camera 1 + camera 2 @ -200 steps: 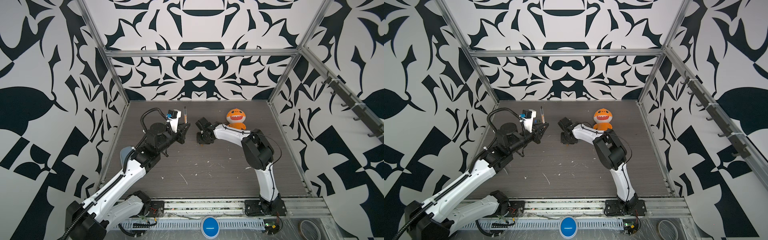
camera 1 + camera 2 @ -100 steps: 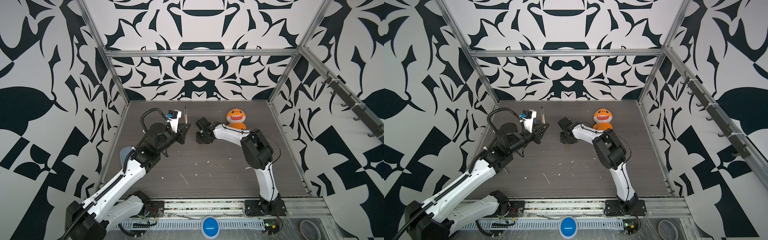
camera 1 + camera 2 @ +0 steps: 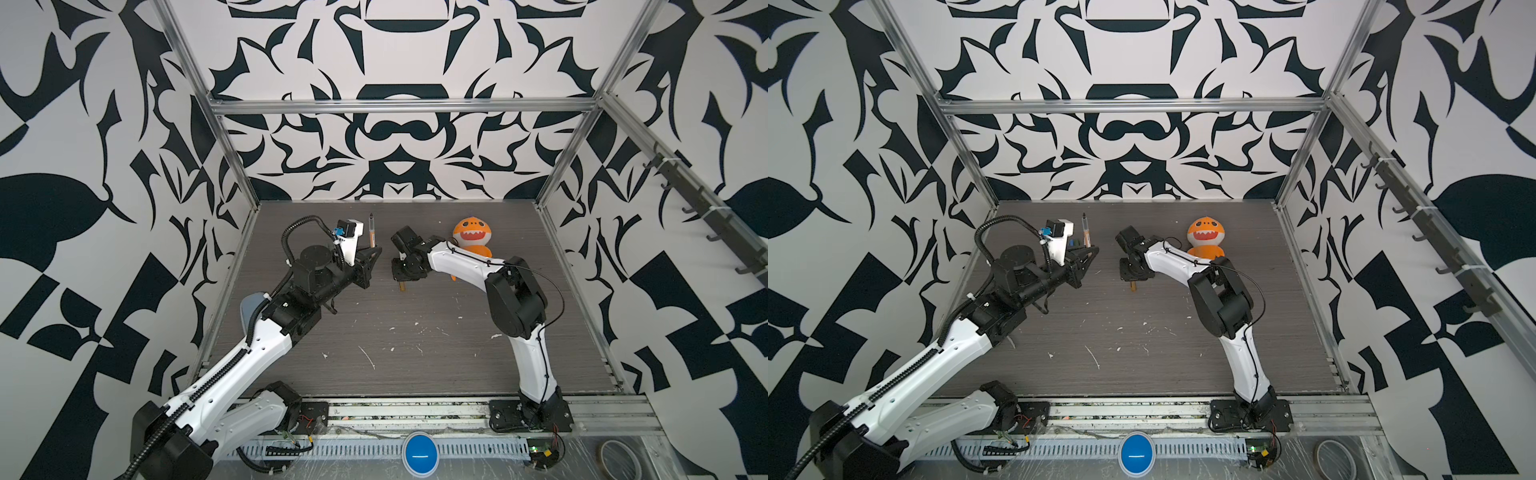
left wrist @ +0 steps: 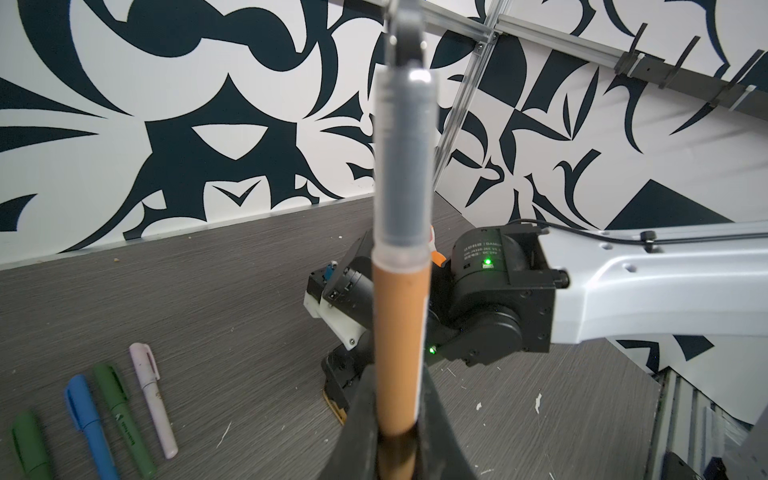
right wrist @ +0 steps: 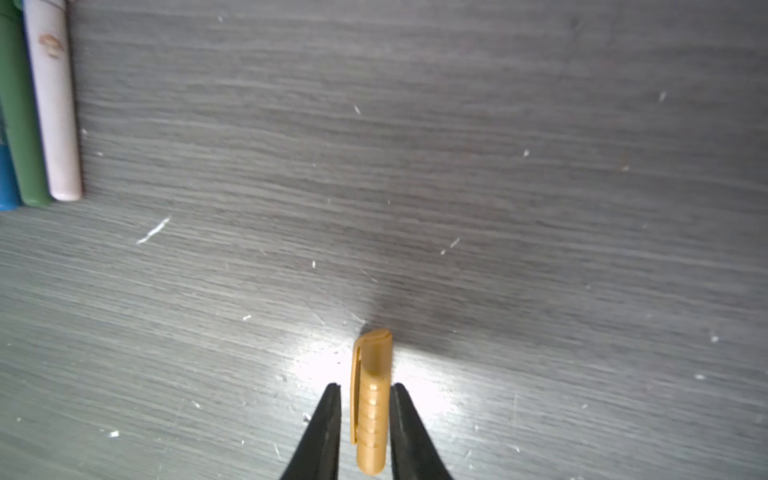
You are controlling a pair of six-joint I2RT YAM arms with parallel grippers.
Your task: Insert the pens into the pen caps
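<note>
Right wrist view: mustard-orange cap (image 5: 371, 399) lies between the right gripper's (image 5: 365, 386) tips.

**Orange plush shark toy (image 3: 471, 236) at rear of grey wood-grain tabletop (image 3: 415, 374)**

Upright, white teeth showing, it faces the front. Thin white scraps (image 3: 367, 356) fleck the surface. Black-and-white patterned walls (image 3: 399, 54) enclose it; a round blue disc (image 3: 420, 454) sits at the front edge.

The orange pen (image 4: 401, 345) looks blurred up close, its lower end hidden between the left fingers (image 4: 359, 436).
</note>
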